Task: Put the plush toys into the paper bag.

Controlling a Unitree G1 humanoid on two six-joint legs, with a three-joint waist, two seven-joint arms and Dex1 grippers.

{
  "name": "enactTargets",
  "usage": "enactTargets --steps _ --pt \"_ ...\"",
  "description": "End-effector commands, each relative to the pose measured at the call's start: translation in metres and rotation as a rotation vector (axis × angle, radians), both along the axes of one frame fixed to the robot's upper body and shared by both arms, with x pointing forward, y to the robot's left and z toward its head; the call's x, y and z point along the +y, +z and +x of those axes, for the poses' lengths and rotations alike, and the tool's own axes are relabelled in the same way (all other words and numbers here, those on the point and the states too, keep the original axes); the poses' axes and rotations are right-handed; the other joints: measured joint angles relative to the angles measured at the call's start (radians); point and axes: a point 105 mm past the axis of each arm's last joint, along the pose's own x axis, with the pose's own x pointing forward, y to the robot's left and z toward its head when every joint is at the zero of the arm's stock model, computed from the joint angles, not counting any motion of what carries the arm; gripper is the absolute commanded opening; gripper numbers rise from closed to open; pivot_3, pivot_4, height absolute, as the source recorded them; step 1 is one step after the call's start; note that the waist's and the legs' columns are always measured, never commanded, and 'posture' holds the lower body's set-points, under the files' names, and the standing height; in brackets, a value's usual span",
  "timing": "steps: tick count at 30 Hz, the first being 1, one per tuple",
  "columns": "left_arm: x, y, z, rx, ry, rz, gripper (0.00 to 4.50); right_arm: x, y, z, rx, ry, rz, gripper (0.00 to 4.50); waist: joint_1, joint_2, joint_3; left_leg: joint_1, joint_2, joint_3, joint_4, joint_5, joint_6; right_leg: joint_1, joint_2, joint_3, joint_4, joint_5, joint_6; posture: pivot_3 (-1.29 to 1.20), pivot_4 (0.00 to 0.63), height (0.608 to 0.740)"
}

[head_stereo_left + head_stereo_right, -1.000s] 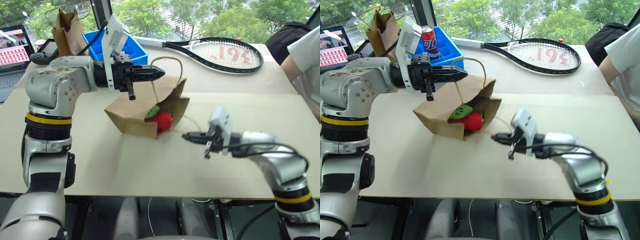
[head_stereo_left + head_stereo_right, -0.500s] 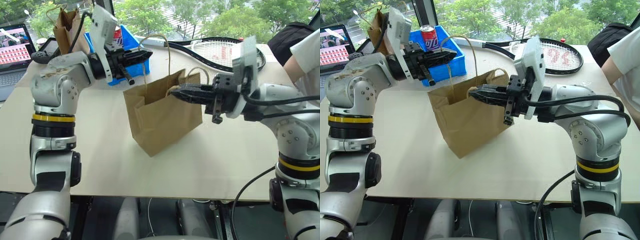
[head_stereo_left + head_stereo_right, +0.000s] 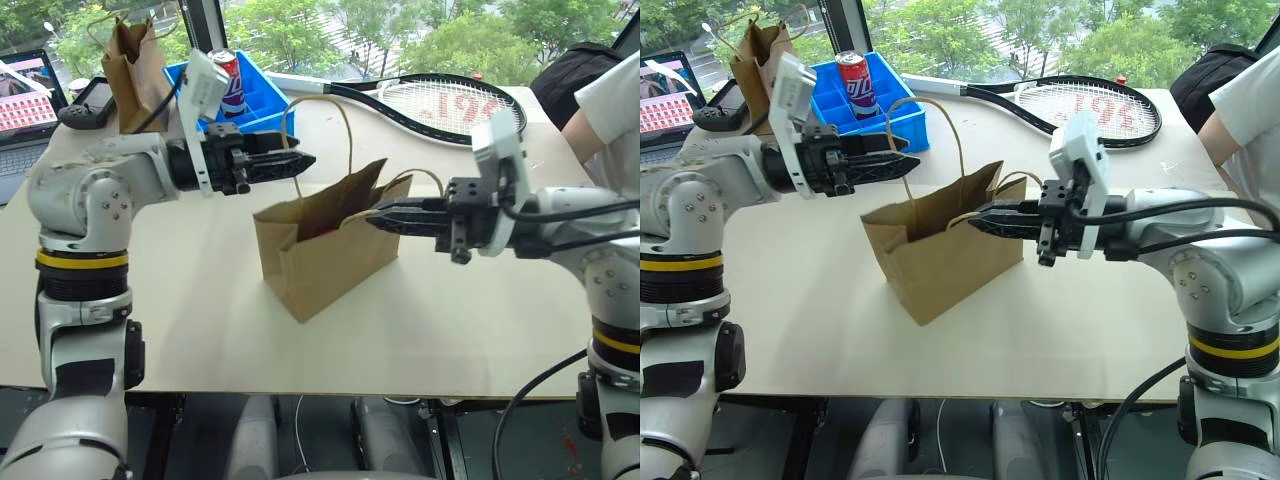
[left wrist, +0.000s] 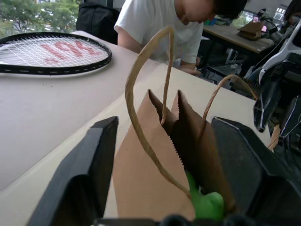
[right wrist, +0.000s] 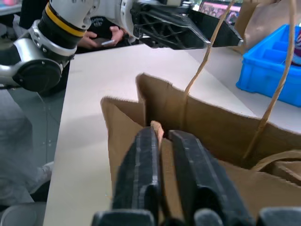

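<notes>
We see the paper bag [image 3: 322, 258] standing upright on the table [image 3: 200, 300], mouth open to the top. In the left wrist view a green toy [image 4: 207, 205] lies inside it, and from the head camera a bit of the red toy [image 3: 318, 232] shows through the mouth. Our left gripper [image 3: 300, 160] hovers just beside the tall twine handle [image 3: 335, 120], its fingers spread wide and holding nothing. Our right gripper [image 3: 372, 220] reaches level to the bag's rim; its fingers [image 5: 141, 165] stand slightly parted with the paper edge between them. A tennis racket [image 3: 440, 108] and a blue bin [image 3: 250, 95] with a can [image 3: 230, 75] sit behind.
</notes>
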Motion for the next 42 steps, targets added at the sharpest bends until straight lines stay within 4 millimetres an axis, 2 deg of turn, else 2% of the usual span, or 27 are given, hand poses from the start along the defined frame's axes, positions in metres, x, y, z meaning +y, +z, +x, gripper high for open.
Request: enactTargets --steps 1,5,7,8,10,11,14,15,17,18,20,21,23,27,29,32,36,39,42 --pt "0.017 0.031 -0.014 -0.063 -0.041 -0.078 4.5 -0.014 0.04 -0.014 -0.074 0.006 0.122 2.26 0.0 0.0 0.0 0.0 0.0 0.0 0.0 0.0 0.0 0.0 0.0 0.0 0.0 0.0 0.0 0.0 0.15 0.66" --pt "0.036 0.038 -0.021 -0.087 -0.067 -0.119 4.5 -0.028 0.071 -0.023 -0.104 0.001 0.258 3.66 0.0 0.0 0.0 0.0 0.0 0.0 0.0 0.0 0.0 0.0 0.0 0.0 0.0 0.0 0.0 0.0 0.15 0.66" --pt "0.048 0.035 -0.02 -0.116 -0.047 -0.131 4.5 -0.04 0.079 -0.025 -0.143 -0.059 0.266 4.32 0.0 0.0 0.0 0.0 0.0 0.0 0.0 0.0 0.0 0.0 0.0 0.0 0.0 0.0 0.0 0.0 0.15 0.66" --pt "0.06 0.022 -0.018 -0.12 -0.026 -0.087 4.5 -0.054 0.075 -0.027 -0.104 -0.095 0.237 4.46 0.001 0.0 0.0 0.0 0.0 0.0 0.0 0.0 0.0 0.0 0.0 0.0 0.0 0.0 0.0 0.0 0.15 0.66" --pt "0.078 -0.009 -0.026 -0.079 -0.047 0.025 4.5 -0.079 0.061 -0.035 -0.008 -0.16 0.157 4.46 0.003 0.0 0.0 0.0 0.0 0.001 -0.002 0.0 0.0 0.0 -0.001 0.0 -0.002 0.0 0.0 0.0 0.15 0.66" --pt "0.085 -0.018 -0.03 -0.041 -0.06 0.037 4.5 -0.088 0.053 -0.037 0.035 -0.194 0.118 4.46 0.003 0.0 0.0 0.001 0.0 0.001 -0.005 0.0 0.0 0.0 -0.001 0.0 -0.004 0.0 -0.001 0.0 0.15 0.66" --pt "0.096 -0.038 -0.04 0.009 -0.104 0.048 4.5 -0.1 0.02 -0.034 0.129 -0.296 0.012 4.46 0.005 0.0 0.0 0.001 0.0 0.001 -0.007 0.0 0.0 0.0 -0.001 -0.001 -0.005 -0.001 -0.002 0.0 0.15 0.66" --pt "0.097 -0.047 -0.044 0.037 -0.133 0.055 4.5 -0.099 0.004 -0.034 0.154 -0.303 -0.04 3.93 0.005 0.0 0.0 0.001 0.001 0.001 -0.007 0.001 0.001 0.0 0.0 -0.001 -0.005 0.0 -0.003 0.0 0.15 0.66" --pt "0.095 -0.068 -0.049 0.079 -0.163 0.061 4.5 -0.089 -0.024 -0.032 0.178 -0.293 -0.102 3.4 0.005 0.0 0.0 0.002 0.001 0.002 -0.007 0.002 0.002 0.0 0.0 -0.001 -0.006 0.0 -0.004 0.0 0.15 0.66" --pt "0.091 -0.076 -0.049 0.085 -0.166 0.052 4.5 -0.08 -0.035 -0.031 0.177 -0.281 -0.117 3.12 0.001 0.0 0.0 0.004 0.001 0.002 -0.008 0.002 0.003 0.002 0.0 -0.001 -0.007 0.0 -0.004 0.0 0.15 0.66" --pt "0.083 -0.082 -0.05 0.091 -0.167 0.025 4.5 -0.066 -0.05 -0.03 0.155 -0.269 -0.143 2.25 -0.001 0.0 0.0 0.007 0.002 0.004 -0.009 0.002 0.003 0.003 0.0 0.001 -0.008 0.001 -0.004 0.0 0.15 0.66" --pt "0.08 -0.084 -0.051 0.09 -0.169 0.019 4.5 -0.06 -0.056 -0.03 0.145 -0.264 -0.159 2.05 -0.001 0.0 0.0 0.006 0.003 0.004 -0.009 0.003 0.004 0.002 0.0 0.001 -0.007 0.002 -0.005 0.0 0.15 0.66" --pt "0.072 -0.085 -0.051 0.079 -0.157 -0.004 4.5 -0.05 -0.067 -0.025 0.093 -0.271 -0.182 1.3 0.001 0.0 0.0 0.005 0.005 0.004 -0.008 0.003 0.005 0.001 0.002 0.0 -0.008 0.004 -0.004 0.0 0.15 0.66" --pt "0.053 -0.084 -0.042 -0.006 -0.08 -0.046 4.5 -0.024 -0.068 -0.02 0.009 -0.229 -0.111 0.03 0.007 0.0 0.0 0.005 0.005 0.004 -0.008 0.004 0.004 0.004 0.002 0.0 -0.013 0.006 -0.002 0.0 0.15 0.66" --pt "0.042 -0.083 -0.044 0.008 -0.087 -0.073 4.5 -0.004 -0.064 -0.015 -0.048 -0.209 -0.072 0.03 0.004 0.0 0.0 0.004 0.005 0.004 -0.008 0.004 0.004 0.004 0.002 0.001 -0.015 0.008 0.0 0.0 0.15 0.66" --pt "0.031 -0.083 -0.049 0.02 -0.112 -0.084 4.5 0.013 -0.065 -0.01 -0.08 -0.197 -0.068 0.03 0.0 0.0 0.0 0.004 0.005 0.005 -0.008 0.004 0.003 0.005 0.002 0.002 -0.016 0.01 0.001 0.0 0.15 0.66" --pt "0.014 -0.086 -0.065 0.068 -0.197 -0.067 4.5 0.025 -0.065 0.0 -0.115 -0.217 -0.055 0.03 0.003 0.0 0.0 0.004 0.005 0.004 -0.009 0.005 0.003 0.005 0.003 0.001 -0.016 0.01 0.0 0.0 0.15 0.66" --pt "0.01 -0.088 -0.079 0.112 -0.265 -0.042 4.5 0.032 -0.067 0.002 -0.117 -0.223 -0.038 0.03 0.005 0.0 0.0 0.004 0.005 0.004 -0.008 0.005 0.002 0.005 0.003 0.001 -0.016 0.01 0.0 0.0 0.15 0.66" --pt "0.007 -0.09 -0.078 0.113 -0.258 -0.017 4.5 0.036 -0.072 0.006 -0.116 -0.241 -0.026 0.03 0.004 0.0 0.0 0.005 0.005 0.004 -0.009 0.005 0.002 0.005 0.003 0.001 -0.016 0.01 0.0 0.0 0.15 0.66"
